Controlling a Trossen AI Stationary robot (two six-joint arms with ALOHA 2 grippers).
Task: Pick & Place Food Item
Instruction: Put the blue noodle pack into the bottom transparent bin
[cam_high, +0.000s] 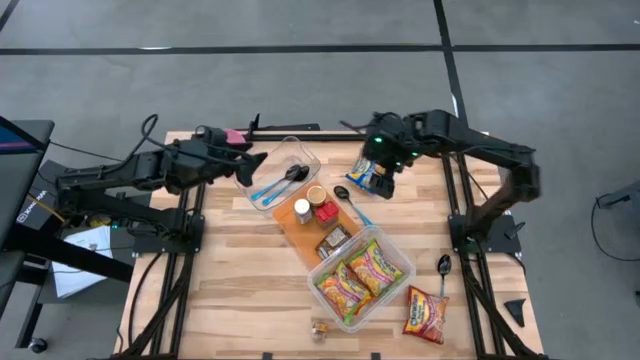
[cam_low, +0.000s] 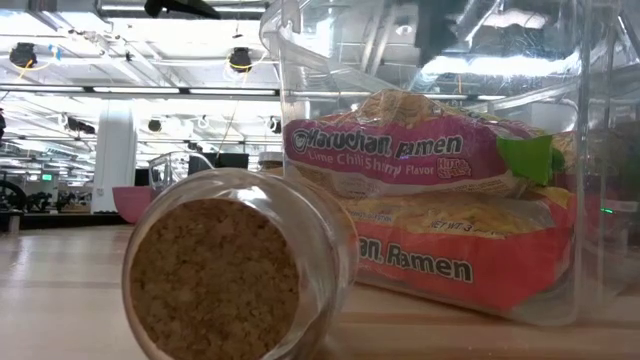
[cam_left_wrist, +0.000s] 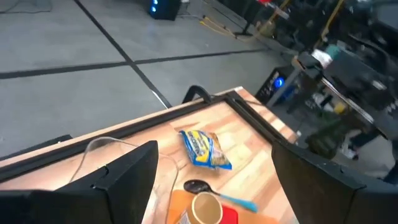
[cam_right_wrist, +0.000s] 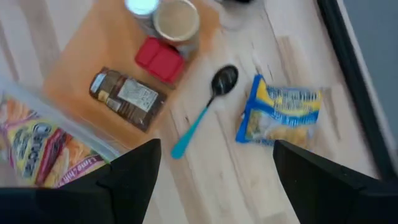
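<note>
A blue and yellow snack bag (cam_high: 368, 180) lies flat on the wooden table at the far right; it also shows in the right wrist view (cam_right_wrist: 280, 115) and the left wrist view (cam_left_wrist: 205, 149). My right gripper (cam_high: 384, 168) hovers high above the bag, open and empty, its fingers (cam_right_wrist: 134, 171) spread wide. My left gripper (cam_high: 247, 165) is open and empty at the far left, beside a clear tub (cam_high: 287, 168) that holds spoons. A clear tub with ramen packets (cam_high: 360, 272) stands at the front centre.
An orange board (cam_high: 315, 228) in the middle carries small jars, a red item (cam_right_wrist: 160, 60) and a brown jar on its side. A blue-handled spoon (cam_right_wrist: 208, 106) lies beside the bag. A red chip bag (cam_high: 427, 312), a spoon (cam_high: 443, 268) and a cork-lidded jar (cam_low: 215, 275) lie near the front.
</note>
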